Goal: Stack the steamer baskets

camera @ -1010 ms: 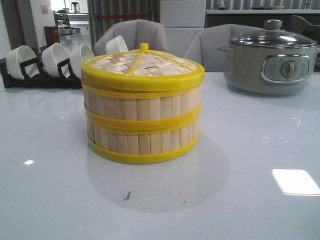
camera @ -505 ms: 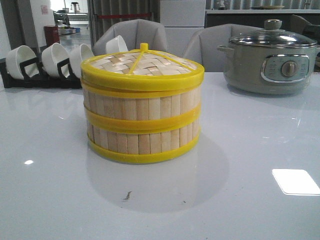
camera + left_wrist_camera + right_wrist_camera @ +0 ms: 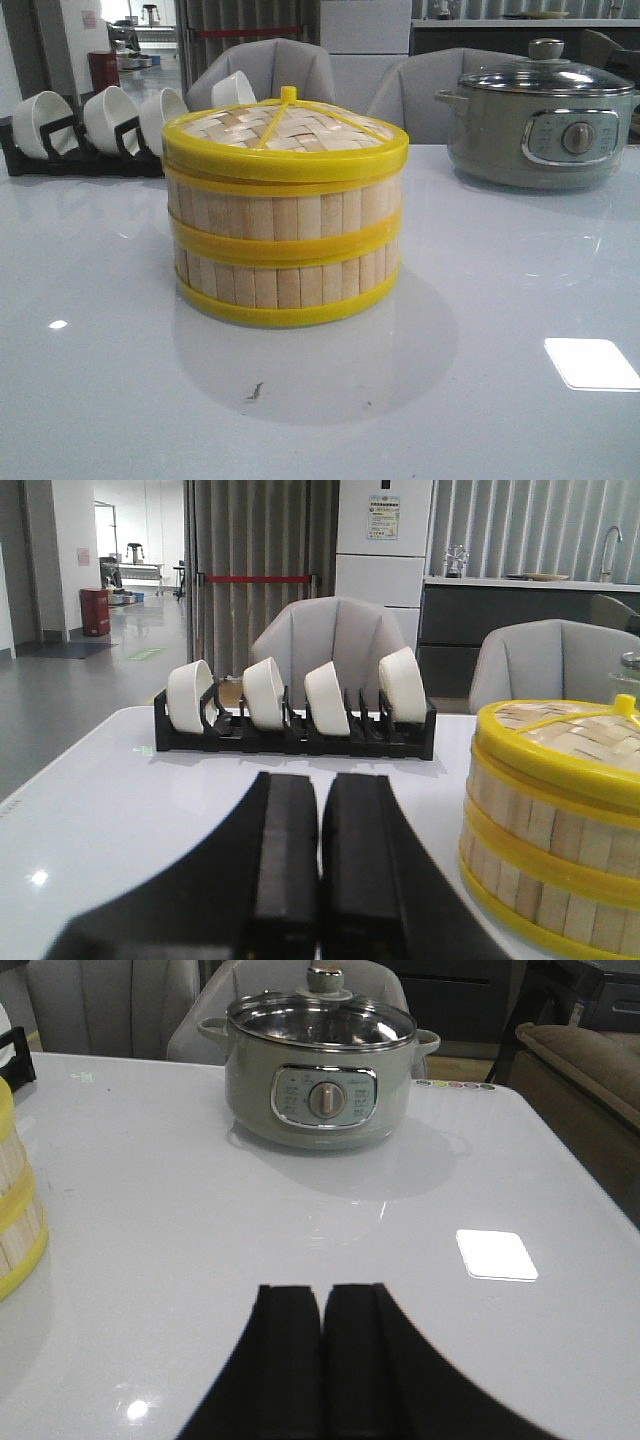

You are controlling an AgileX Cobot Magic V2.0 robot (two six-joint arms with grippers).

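Observation:
Two steamer baskets (image 3: 285,245) with pale wood-slat walls and yellow rims stand one on the other at the table's middle, capped by the woven domed lid (image 3: 285,128). The stack also shows in the left wrist view (image 3: 552,820) and its edge in the right wrist view (image 3: 15,1210). My left gripper (image 3: 320,780) is shut and empty, off to the stack's left, apart from it. My right gripper (image 3: 322,1290) is shut and empty, off to the stack's right. Neither gripper shows in the front view.
A grey-green electric pot (image 3: 540,115) with a glass lid stands at the back right, also in the right wrist view (image 3: 320,1075). A black rack of white bowls (image 3: 90,125) stands at the back left, also in the left wrist view (image 3: 295,705). Grey chairs stand behind the table.

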